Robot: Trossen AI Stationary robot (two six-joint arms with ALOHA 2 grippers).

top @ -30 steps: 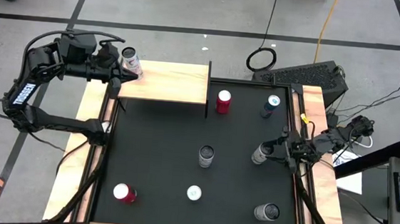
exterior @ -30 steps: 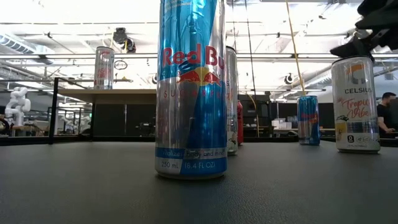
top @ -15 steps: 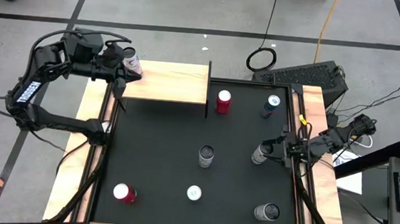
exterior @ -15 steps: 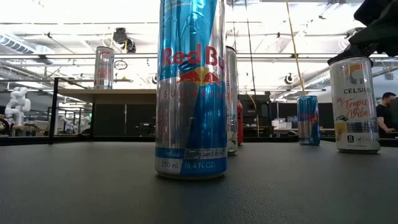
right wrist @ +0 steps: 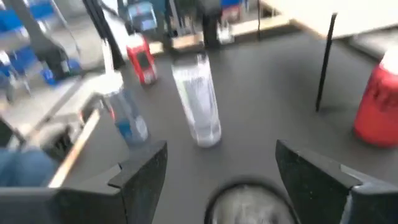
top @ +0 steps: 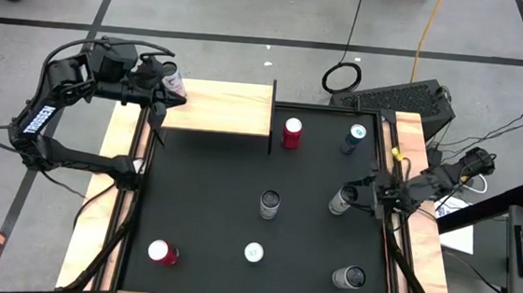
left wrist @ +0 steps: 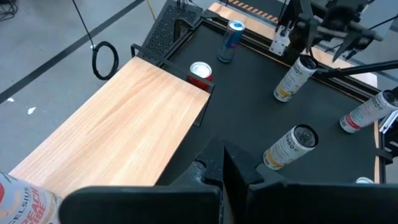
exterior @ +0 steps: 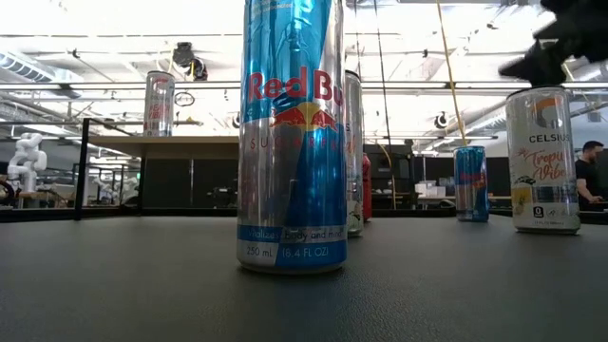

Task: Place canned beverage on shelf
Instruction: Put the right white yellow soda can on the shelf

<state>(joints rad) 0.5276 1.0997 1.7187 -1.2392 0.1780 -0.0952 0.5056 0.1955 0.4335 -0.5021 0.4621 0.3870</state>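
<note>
1. The light unfinished wooden shelf (top: 222, 108) on thin dark legs stands at the far left of the black mat-covered tabletop (top: 209, 217).
2. A white and pink Celsius can (top: 174, 83) stands upright on the shelf's far left corner; the rest of the wooden top is bare.
3. The left end effector (top: 159, 110), fingers pressed together and holding nothing, hangs over the shelf's left edge just near of that can.
4. The right end effector (top: 349, 196) is at the right side of the tabletop, its fingers spread wide on either side of the top of a pale Celsius can (exterior: 543, 160) that stands upright on the mat; whether the fingers touch the can cannot be told.
5. A red can (top: 292, 132) stands just right of the shelf's right end, and a blue and silver can (top: 353, 139) stands farther right.
6. A tall silver can (top: 269, 203) stands mid-tabletop.
7. Along the near edge stand a white-topped red can (top: 161, 252) at left, a blue and silver Red Bull can (exterior: 290, 133) in the middle and a grey can (top: 348, 278) at right.
</note>
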